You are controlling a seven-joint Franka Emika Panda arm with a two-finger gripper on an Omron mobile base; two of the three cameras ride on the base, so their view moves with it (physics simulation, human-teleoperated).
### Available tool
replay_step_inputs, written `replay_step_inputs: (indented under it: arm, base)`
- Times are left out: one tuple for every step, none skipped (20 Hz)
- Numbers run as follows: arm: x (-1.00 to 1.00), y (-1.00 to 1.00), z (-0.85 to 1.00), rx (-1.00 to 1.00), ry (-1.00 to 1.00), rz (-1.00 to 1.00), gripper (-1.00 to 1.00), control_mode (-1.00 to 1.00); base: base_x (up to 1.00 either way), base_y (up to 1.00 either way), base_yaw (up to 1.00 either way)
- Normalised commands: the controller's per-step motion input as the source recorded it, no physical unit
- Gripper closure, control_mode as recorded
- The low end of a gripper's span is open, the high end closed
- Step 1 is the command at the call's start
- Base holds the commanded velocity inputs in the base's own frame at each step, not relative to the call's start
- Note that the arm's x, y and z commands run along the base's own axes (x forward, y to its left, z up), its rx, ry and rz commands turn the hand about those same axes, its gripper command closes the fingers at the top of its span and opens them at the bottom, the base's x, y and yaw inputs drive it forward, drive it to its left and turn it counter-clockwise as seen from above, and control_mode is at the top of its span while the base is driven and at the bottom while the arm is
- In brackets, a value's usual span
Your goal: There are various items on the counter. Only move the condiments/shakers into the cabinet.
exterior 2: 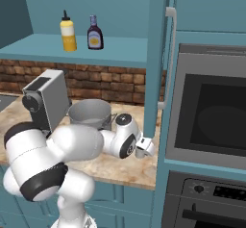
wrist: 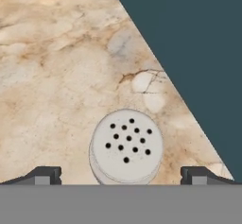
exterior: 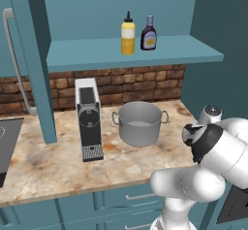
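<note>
Shaker on the counter between our spread fingers, two bottles standing on the cabinet shelf.

In the left base view we are seeing the yellow squeeze bottle (exterior: 128, 39) and the dark brown sauce bottle (exterior: 148, 33) standing upright side by side on the cabinet shelf (exterior: 193, 52), above the steel pot (exterior: 139, 123); the coffee machine (exterior: 89, 120) is standing just left of the pot on the counter (exterior: 43, 168). In the right base view our gripper (exterior 2: 141, 151) is reaching down to the right of the pot (near the counter's right end). In the hand view we are looking down on the shaker (wrist: 126, 146), upright on the stone, our jaws standing wide apart either side of it without touching.
</note>
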Motion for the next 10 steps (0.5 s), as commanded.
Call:
replay_step_inputs:
  arm:
    - [0.13,0.0,-0.12,0.0,0.0,0.0,-1.0,-1.0]
    - [0.11,0.0,-0.15,0.0,0.0,0.0,-1.0,-1.0]
    - [0.11,0.0,-0.16,0.0,0.0,0.0,-1.0,-1.0]
    - [0.09,0.0,-0.18,0.0,-0.01,0.0,-1.0,-1.0]
    - [0.11,0.0,-0.16,0.0,-0.01,0.0,-1.0,-1.0]
    - [0.16,0.0,-0.16,0.0,-0.02,0.0,-1.0,-1.0]
    - [0.15,0.0,-0.14,-0.01,-0.03,0.0,-1.0,-1.0]
    - [0.15,-0.05,-0.12,-0.01,-0.04,0.0,-1.0,-1.0]
    - [0.14,-0.06,-0.1,0.0,-0.05,0.0,-1.0,-1.0]
    - [0.09,-0.06,-0.04,0.0,-0.04,0.0,-1.0,-1.0]
  base:
    - [0.0,0.0,0.0]
    - [0.0,0.0,0.0]
    - [0.0,0.0,0.0]
    - [0.0,0.0,0.0]
    - [0.0,0.0,0.0]
    - [0.0,0.0,0.0]
    - [0.0,0.0,0.0]
    - [0.0,0.0,0.0]
    - [0.0,0.0,0.0]
    - [0.0,0.0,0.0]
